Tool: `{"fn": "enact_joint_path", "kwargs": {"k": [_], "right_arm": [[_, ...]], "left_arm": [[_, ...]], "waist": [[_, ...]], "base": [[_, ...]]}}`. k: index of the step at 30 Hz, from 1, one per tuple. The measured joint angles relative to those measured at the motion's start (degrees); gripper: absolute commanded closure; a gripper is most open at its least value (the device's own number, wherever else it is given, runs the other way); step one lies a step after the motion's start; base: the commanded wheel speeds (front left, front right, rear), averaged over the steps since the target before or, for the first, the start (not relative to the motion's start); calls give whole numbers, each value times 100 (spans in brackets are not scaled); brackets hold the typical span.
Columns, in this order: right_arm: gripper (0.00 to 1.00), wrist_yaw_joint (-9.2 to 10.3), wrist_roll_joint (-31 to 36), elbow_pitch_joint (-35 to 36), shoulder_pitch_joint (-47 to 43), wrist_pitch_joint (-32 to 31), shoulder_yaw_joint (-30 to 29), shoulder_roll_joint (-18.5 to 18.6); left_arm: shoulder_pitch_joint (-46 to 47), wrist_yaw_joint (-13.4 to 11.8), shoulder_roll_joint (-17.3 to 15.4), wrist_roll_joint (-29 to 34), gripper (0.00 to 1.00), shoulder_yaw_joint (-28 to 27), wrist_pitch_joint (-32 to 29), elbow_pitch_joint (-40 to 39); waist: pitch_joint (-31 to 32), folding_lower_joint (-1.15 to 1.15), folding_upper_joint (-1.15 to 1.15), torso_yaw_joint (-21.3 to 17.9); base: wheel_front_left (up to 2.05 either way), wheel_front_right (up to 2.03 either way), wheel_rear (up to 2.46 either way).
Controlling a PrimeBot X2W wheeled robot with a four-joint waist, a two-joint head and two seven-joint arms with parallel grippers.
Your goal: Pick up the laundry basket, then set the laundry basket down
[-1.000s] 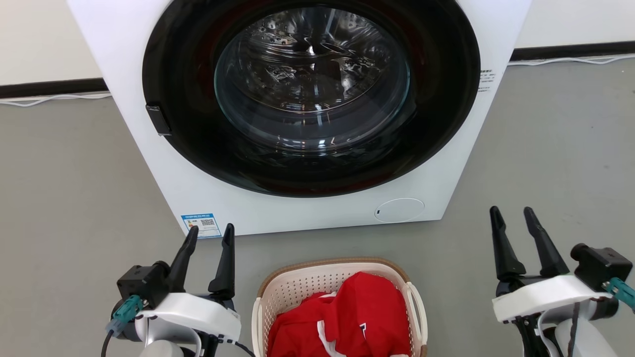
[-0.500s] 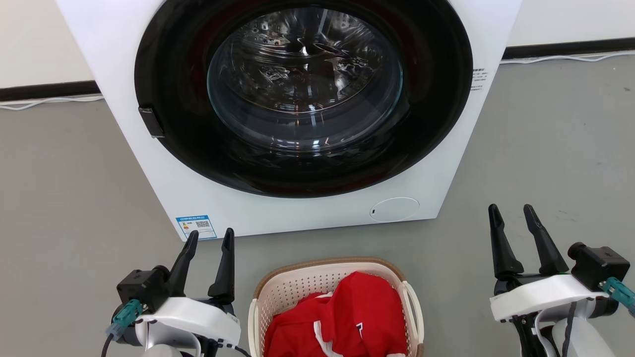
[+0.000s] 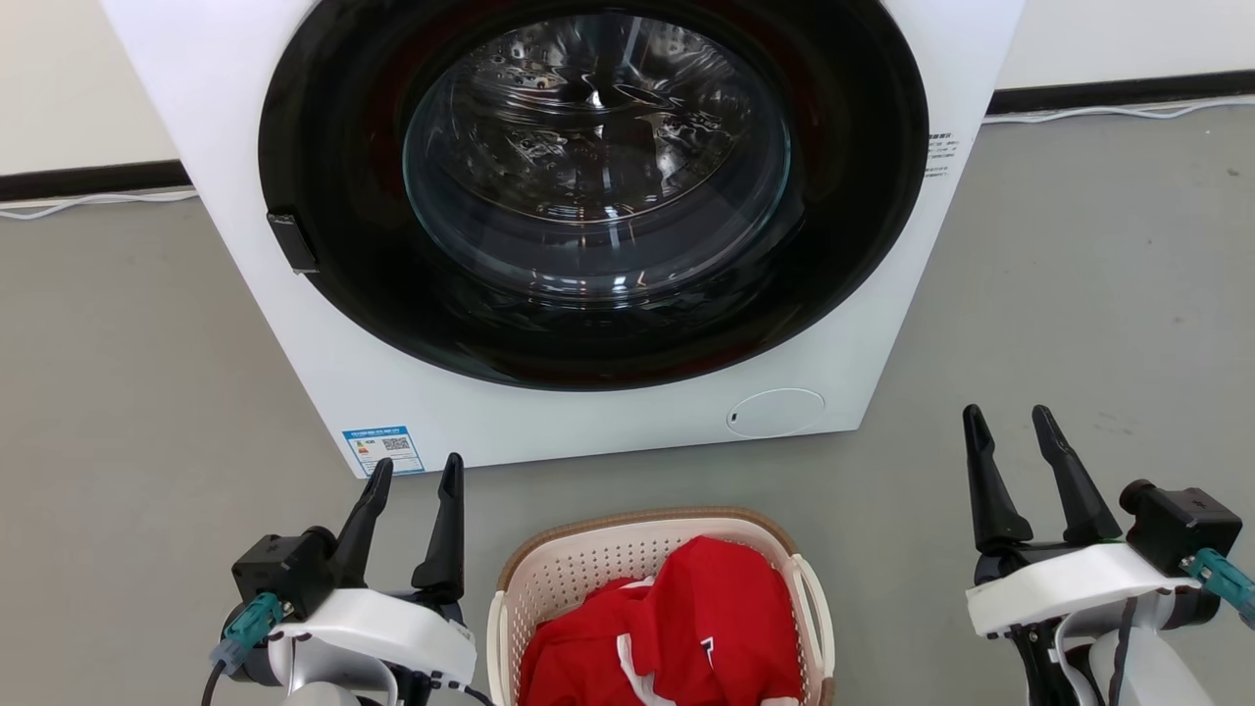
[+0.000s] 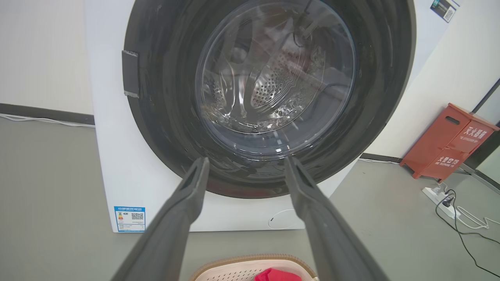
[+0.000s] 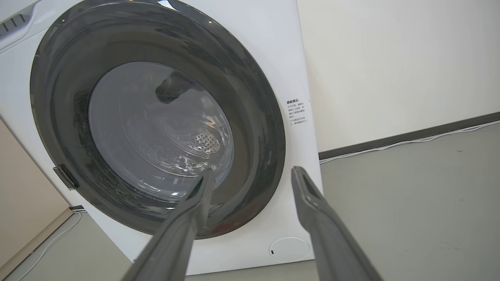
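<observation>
The grey floor (image 3: 127,392) carries everything here, and the single white washing machine (image 3: 598,196) stands on it against the wall, its round glass door shut and facing the robot. One laundry basket (image 3: 588,569) sits upright on the floor just in front of the machine, between the robot's two arms. That is probably a handy spot for loading, and it turns the basket's sides towards the arms. One red garment (image 3: 686,628) with white trim lies heaped inside, below the tan rim. There are two claws. The left claw (image 3: 418,461) hangs just beside the basket's left side and the right claw (image 3: 1005,412) hangs well apart from it on the right. Each has its two dark fingers spread and holds nothing, so four fingers point towards the machine. The basket has two white loop handles, a left handle (image 3: 495,637) and a right handle (image 3: 814,608), and neither is touched. A basket resting on the floor between two empty, parted claws would suit arms lining up for a lift as well as arms drawn back from a basket just put down.
</observation>
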State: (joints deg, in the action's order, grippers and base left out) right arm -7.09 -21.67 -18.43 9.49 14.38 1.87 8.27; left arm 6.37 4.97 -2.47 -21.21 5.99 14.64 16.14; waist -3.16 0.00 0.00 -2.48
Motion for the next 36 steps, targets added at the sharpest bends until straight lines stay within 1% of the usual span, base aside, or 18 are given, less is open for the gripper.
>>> {"fn": "enact_joint_path", "kwargs": {"k": [11, 12, 17, 20, 36], "right_arm": [[0, 0, -1, -18, 7, 0, 91, 1], [100, 0, -1, -25, 7, 0, 100, 1], [100, 2, -26, -289, -190, -25, 145, -82], [100, 2, -160, -304, -272, -55, 146, -124], [100, 2, -1093, -260, -265, -328, -7, -163]], "left_arm": [[0, 0, 1, 3, 0, 0, 0, 49], [0, 1, 1, -10, 100, 1, 0, 62], [-143, 1, 36, -21, 100, 1, -4, 360], [-225, 1, 38, -141, 100, -9, -55, 405], [-225, 8, 37, -1113, 100, -145, -356, 360]], "waist": [[9, 0, 0, -41], [17, 0, 0, -44], [24, 0, 0, -49], [34, 0, 0, -42], [69, 1, 0, 0]], "base": [[0, 0, 0], [0, 0, 0], [0, 0, 0], [0, 0, 0], [0, 0, 0]]}}
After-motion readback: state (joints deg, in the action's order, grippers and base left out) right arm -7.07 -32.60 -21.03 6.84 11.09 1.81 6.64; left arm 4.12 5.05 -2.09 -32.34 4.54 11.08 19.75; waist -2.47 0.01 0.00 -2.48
